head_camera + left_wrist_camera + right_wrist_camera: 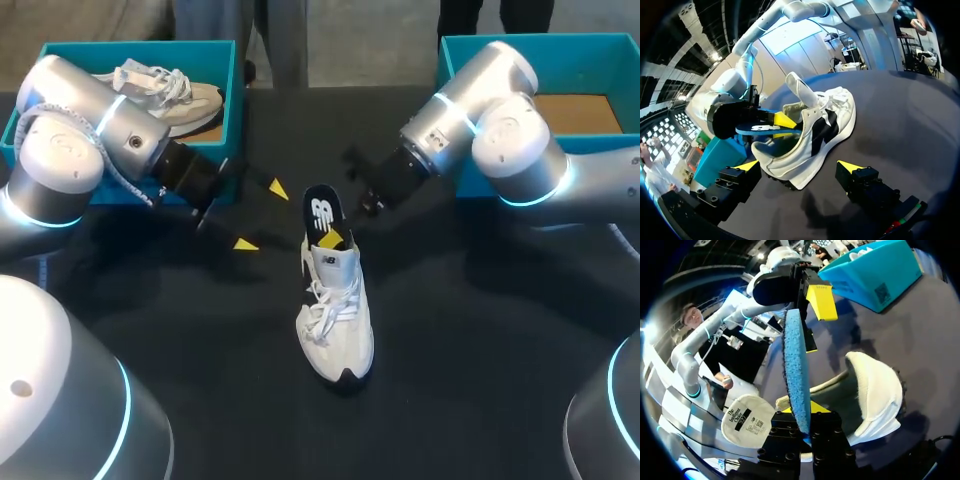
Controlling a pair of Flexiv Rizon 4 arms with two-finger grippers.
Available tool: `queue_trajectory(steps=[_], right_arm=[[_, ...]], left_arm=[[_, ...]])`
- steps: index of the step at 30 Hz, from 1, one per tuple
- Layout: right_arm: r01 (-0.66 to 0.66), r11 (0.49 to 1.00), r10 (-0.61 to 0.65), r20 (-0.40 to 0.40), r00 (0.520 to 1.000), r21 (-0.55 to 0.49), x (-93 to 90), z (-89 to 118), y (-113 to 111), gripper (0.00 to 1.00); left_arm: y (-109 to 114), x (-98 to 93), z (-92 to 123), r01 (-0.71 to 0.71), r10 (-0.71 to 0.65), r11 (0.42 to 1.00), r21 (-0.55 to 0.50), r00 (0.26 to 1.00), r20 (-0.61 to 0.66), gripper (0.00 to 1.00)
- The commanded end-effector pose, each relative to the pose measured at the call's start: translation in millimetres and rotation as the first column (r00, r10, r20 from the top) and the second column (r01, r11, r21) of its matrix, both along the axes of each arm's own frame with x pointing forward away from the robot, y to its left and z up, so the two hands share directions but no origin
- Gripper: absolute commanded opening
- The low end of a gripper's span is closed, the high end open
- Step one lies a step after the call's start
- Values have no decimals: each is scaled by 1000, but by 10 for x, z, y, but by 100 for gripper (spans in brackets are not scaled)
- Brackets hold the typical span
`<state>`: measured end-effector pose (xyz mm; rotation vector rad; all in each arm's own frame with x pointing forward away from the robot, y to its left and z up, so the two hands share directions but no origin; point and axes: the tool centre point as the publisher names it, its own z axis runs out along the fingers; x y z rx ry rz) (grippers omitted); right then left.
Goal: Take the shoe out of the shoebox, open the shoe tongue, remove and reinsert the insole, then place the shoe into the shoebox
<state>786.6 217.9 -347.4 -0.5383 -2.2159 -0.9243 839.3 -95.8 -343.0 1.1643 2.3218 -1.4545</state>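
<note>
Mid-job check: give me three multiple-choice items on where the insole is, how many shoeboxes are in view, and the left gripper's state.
1. Where is the dark blue foam insole?
A. Lying flat beside the sneaker
B. In the right gripper, at the white sneaker's heel opening
C. In a shoebox

2. How many teal shoeboxes are in view?
A. One
B. Two
C. Three

3. The left gripper is:
A. Open, holding nothing
B. Shut on the insole
C. Shut on a lace

Answers:
1 B: the right fingers clamp the insole upright at the heel.
2 B: one is far left and the other far right.
3 A: its yellow tips stand apart with nothing between them.
</note>
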Motion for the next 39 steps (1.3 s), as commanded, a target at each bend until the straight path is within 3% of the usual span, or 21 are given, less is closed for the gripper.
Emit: queue_trajectory(steps=[1, 6, 10, 18, 22, 26, 29, 31, 39], right_arm=[[11, 1000, -11, -1, 1000, -2, -96, -20, 4, 0], [7, 1000, -8, -15, 1000, -7, -134, -39, 32, 1], [23, 1000, -23, 11, 1000, -12, -104, -4, 20, 24], [36, 998, -33, 67, 997, -43, 14, 145, -48, 34], [39, 998, -35, 80, 996, -50, 70, 179, -93, 33], [22, 999, -19, 75, 997, -43, 164, 144, -78, 26], [-7, 999, 9, 61, 998, -46, 209, 111, -38, 15], [-20, 998, 23, 50, 998, -59, 211, 84, -29, 0], [-26, 996, 26, 3, 1000, -90, 37, 10, -75, 0]], left_arm=[[-22, 15, -12, 4, -4, 1000, 0, 1000, 0, 100], [-20, 18, -14, 9, -9, 1000, 0, 1000, 0, 100], [-6, 19, -18, 9, -9, 1000, 0, 1000, 0, 100], [8, 13, -23, 8, -8, 1000, -1, 1000, 0, 100], [25, 7, -21, 2, -2, 1000, -1, 1000, -1, 100], [28, 3, -21, 2, -2, 1000, 1, 1000, 0, 100], [31, 0, -17, 1, -1, 1000, 0, 1000, 2, 100], [32, -2, -15, 0, 0, 1000, 0, 1000, 3, 100], [19, -7, -12, 5, -5, 1000, -2, 1000, 4, 100]])
